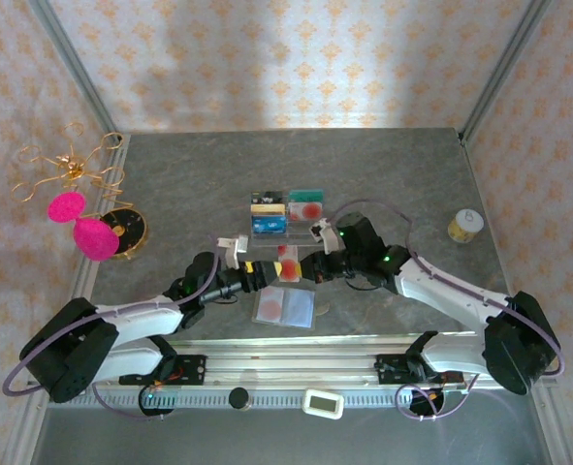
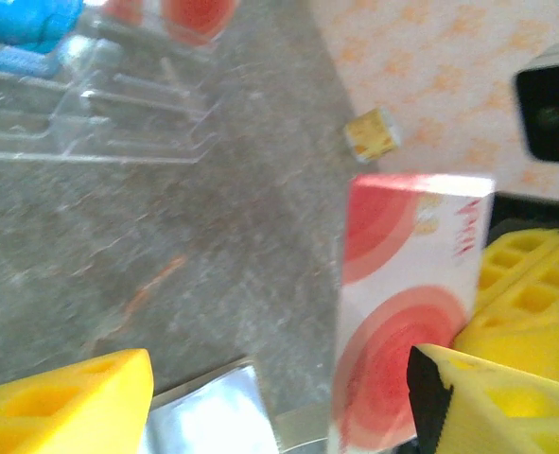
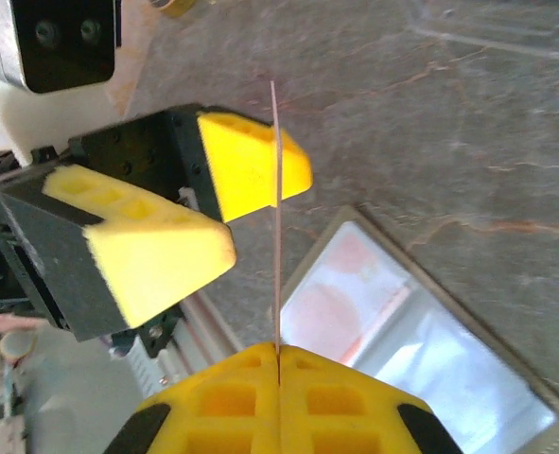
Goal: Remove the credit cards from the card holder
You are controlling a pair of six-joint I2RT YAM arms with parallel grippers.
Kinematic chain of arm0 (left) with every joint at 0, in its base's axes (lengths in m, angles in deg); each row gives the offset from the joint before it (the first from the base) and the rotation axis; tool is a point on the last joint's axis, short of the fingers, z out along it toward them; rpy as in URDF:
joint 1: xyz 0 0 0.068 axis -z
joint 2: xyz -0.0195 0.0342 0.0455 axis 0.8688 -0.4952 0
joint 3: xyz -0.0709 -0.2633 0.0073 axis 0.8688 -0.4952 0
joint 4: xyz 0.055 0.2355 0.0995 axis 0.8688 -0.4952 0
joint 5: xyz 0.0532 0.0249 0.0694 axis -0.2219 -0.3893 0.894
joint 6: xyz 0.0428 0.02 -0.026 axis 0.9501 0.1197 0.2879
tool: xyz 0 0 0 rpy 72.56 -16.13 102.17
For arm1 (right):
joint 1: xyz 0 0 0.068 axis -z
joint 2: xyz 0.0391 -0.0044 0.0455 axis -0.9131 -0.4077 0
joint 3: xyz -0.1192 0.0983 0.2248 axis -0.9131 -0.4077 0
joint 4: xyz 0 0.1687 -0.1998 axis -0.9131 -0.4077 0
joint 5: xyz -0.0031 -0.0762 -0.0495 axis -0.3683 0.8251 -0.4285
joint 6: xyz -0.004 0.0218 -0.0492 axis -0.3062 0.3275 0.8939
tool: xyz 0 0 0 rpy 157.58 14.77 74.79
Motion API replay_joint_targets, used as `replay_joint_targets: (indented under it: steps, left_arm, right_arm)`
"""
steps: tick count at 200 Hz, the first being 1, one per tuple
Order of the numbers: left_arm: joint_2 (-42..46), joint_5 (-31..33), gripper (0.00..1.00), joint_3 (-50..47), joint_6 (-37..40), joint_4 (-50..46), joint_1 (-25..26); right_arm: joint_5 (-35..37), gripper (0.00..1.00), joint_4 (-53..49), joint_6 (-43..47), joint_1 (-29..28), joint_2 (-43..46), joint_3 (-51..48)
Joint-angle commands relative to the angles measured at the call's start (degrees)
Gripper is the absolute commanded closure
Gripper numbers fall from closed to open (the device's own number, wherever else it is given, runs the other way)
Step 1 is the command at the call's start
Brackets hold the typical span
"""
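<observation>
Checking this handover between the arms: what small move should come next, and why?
Probably the left hand should draw straight back from the red-blotched card. Its fingers stand apart, one close against the card's face, while the right hand is clamped on the card's edge above the open card holder, so the card looks secured.

Grey stone-look table (image 1: 189, 174) with open card holder (image 1: 284, 308), clear tray (image 1: 288, 207), small yellow jar (image 1: 465, 227).

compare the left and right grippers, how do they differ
The right gripper is shut on the red-blotched card; the left gripper has jaws apart, clamping nothing. The left gripper extends from the left, the right gripper from the right. Both have yellow fingers and meet above the card holder.
</observation>
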State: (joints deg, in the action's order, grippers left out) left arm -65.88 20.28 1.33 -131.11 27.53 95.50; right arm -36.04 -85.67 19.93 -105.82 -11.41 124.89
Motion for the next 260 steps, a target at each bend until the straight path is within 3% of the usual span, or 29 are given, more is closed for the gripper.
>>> replay_joint_targets:
  steps: [1,35,68,89,113,124,139,155,191,213,242,250,260]
  left_arm:
    - [3.5,-1.7,0.27,-1.5,-1.4,10.0,-0.5]
    - [5.1,-2.5,0.32,-1.9,-1.2,9.9,-0.5]
    - [5.0,-3.9,0.47,-3.3,-3.3,15.7,-0.4]
    - [5.2,-4.7,0.62,-4.6,-4.5,19.8,-0.5]
    - [6.3,-4.5,0.88,-5.7,-4.9,21.5,-0.5]
    - [6.7,-4.5,1.0,-5.9,-5.1,22.2,-0.5]
    - [7.8,-4.4,1.0,-6.1,-5.1,22.5,-0.4]
    - [9.4,-4.2,1.0,-6.8,-5.5,24.0,-0.4]
    - [10.9,-5.1,1.0,-6.4,-5.6,24.0,-0.4]
    - [10.3,-5.1,1.0,-5.9,-5.7,23.4,-0.4]
    - [10.8,-4.2,1.0,-4.6,-5.7,20.4,-0.4]
    - [11.4,-3.7,0.84,-4.2,-5.5,19.0,-0.4]
    - [12.5,-2.5,0.53,-3.8,-5.2,15.8,-0.5]
  right_arm:
    - [-3.5,1.0,1.4,0.6,-0.6,1.2,2.5]
    - [-4.9,1.0,3.1,0.2,-2.3,1.4,3.5]
    - [-5.8,1.0,6.0,-1.3,-2.9,0.8,3.3]
    - [-6.1,1.0,6.7,-1.5,-3.0,0.3,3.5]
    - [-5.5,1.0,6.9,-1.3,-3.0,0.0,3.9]
    - [-4.8,0.87,7.0,-1.3,-3.0,0.0,4.2]
    - [-3.4,0.68,8.8,-1.7,-3.0,1.0,3.6]
    - [-2.0,0.58,11.2,-2.8,-3.0,1.8,2.7]
    - [-6.1,0.54,19.1,-5.4,-3.0,0.6,1.7]
    - [-9.5,0.62,23.1,-6.6,-3.1,-0.5,1.9]
    - [-7.8,1.0,18.3,-3.4,-3.0,-2.1,4.7]
    - [-6.1,1.0,15.3,-1.0,-2.9,-2.4,5.8]
    - [-2.7,1.0,8.4,2.9,-1.9,-3.4,9.3]
